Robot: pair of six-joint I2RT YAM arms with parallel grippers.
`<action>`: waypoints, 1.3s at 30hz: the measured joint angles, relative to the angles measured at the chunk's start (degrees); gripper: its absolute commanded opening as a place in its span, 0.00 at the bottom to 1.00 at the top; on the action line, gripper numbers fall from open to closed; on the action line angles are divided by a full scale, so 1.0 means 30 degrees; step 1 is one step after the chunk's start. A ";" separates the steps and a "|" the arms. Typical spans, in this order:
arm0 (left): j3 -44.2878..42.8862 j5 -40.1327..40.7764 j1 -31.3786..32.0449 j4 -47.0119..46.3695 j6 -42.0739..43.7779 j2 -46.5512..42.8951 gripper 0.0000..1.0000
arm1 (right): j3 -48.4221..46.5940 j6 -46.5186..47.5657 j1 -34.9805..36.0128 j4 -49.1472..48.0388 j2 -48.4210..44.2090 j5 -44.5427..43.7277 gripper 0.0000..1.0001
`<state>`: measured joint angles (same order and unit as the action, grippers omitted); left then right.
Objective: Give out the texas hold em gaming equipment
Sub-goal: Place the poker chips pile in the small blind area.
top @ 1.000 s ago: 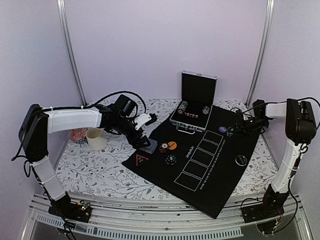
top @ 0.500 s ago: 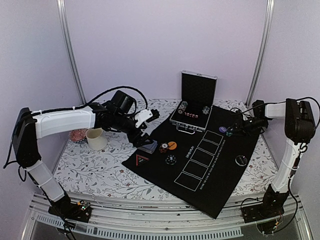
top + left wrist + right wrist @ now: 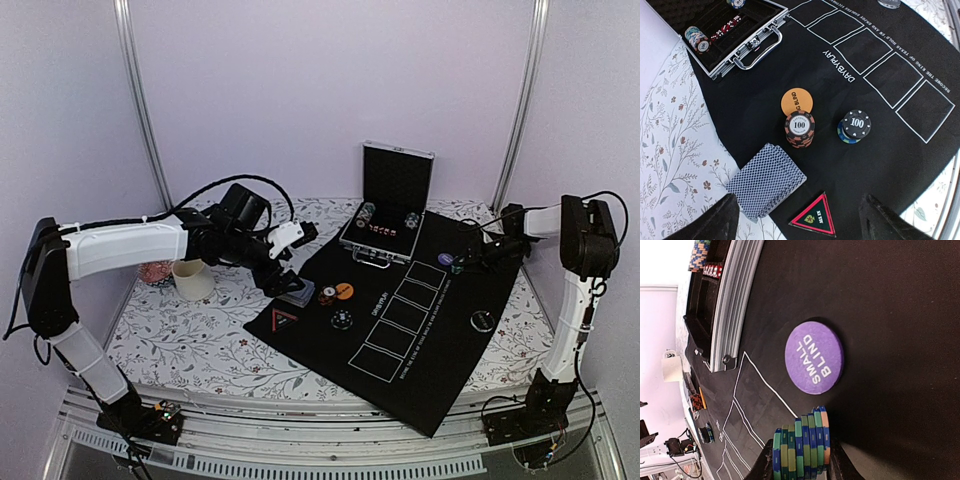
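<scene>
Across our floral surface point(image 3: 190, 335) lies the black mat point(image 3: 420, 340). Our right claw point(image 3: 800, 465) clenches a green-blue chip stack point(image 3: 801, 447) beside the purple button point(image 3: 814, 357); a loose squeeze could spill it. Our left claw point(image 3: 800, 222), released, hovers near the cards point(image 3: 766, 180) and could scatter them.

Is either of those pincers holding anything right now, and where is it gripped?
The right pincer clamps a stack of poker chips by its two flat ends. The left pincer is open and empty.
</scene>
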<state>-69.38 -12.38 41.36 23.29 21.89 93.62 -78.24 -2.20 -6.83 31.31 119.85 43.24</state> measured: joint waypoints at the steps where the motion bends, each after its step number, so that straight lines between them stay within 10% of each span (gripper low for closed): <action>1: 0.0000 0.0015 0.0000 0.0000 0.0007 0.0000 0.85 | -0.0015 -0.0044 -0.0044 -0.0022 0.0007 -0.0087 0.03; 39: 0.0095 0.0277 0.0000 -0.0029 0.0204 0.0000 0.86 | 0.0109 -0.0590 -0.0204 -0.0408 -0.0051 -0.2310 0.40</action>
<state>-69.10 -11.55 41.36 23.20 22.50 93.62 -77.91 -3.97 -7.44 30.09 119.70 36.32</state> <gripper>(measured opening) 0.854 0.388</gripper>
